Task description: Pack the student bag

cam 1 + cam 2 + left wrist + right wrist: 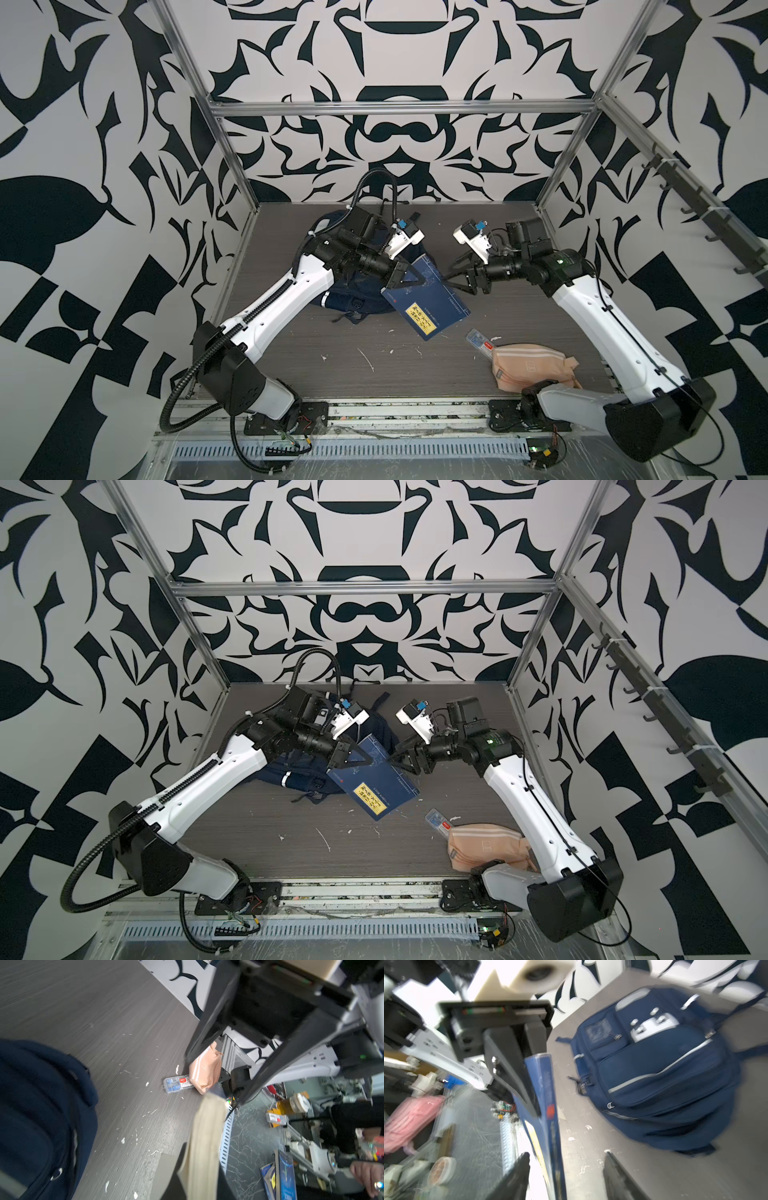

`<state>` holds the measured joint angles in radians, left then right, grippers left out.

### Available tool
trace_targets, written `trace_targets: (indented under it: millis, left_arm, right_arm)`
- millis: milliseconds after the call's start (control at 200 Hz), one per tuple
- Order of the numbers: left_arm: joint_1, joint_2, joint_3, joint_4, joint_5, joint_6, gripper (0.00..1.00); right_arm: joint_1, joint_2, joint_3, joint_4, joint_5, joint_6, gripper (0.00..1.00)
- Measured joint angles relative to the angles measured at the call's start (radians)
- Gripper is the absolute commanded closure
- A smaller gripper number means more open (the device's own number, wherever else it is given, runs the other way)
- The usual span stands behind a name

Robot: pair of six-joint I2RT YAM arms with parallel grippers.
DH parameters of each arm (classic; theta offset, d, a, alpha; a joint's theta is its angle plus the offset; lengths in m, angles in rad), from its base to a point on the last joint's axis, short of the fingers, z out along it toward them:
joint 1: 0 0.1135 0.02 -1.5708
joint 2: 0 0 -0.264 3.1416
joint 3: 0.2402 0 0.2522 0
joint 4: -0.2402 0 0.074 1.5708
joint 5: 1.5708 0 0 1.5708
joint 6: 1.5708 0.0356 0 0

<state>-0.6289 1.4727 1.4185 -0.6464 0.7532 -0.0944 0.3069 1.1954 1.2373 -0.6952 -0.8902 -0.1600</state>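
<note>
Clamping the blue book [432,307] beside the student bag [664,1068], left end effector [417,281] grips tight while right end effector [451,281] hangs open.

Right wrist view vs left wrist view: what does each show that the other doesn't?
Right wrist only: the student bag's front, with its grey buckle patch and card window, plus the blue book's spine.
Left wrist only: the book's cream page edges, and a clear case lying against the peach pouch.
Both: the bag, the book and the grey table flecked with white scraps.
</note>
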Motion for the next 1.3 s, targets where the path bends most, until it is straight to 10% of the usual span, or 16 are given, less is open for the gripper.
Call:
trace_targets:
  millis: [665, 1300]
  left_arm:
    - [0.286, -0.122, -0.227, 0.285, -0.089, -0.327, 1.00]
    - [0.309, -0.035, -0.220, 0.576, 0.106, -0.605, 1.00]
  right_arm:
    - [-0.192, -0.036, -0.183, 0.238, 0.306, 0.564, 0.11]
    - [-0.050, 0.030, -0.351, 0.687, -0.004, 0.764, 0.13]
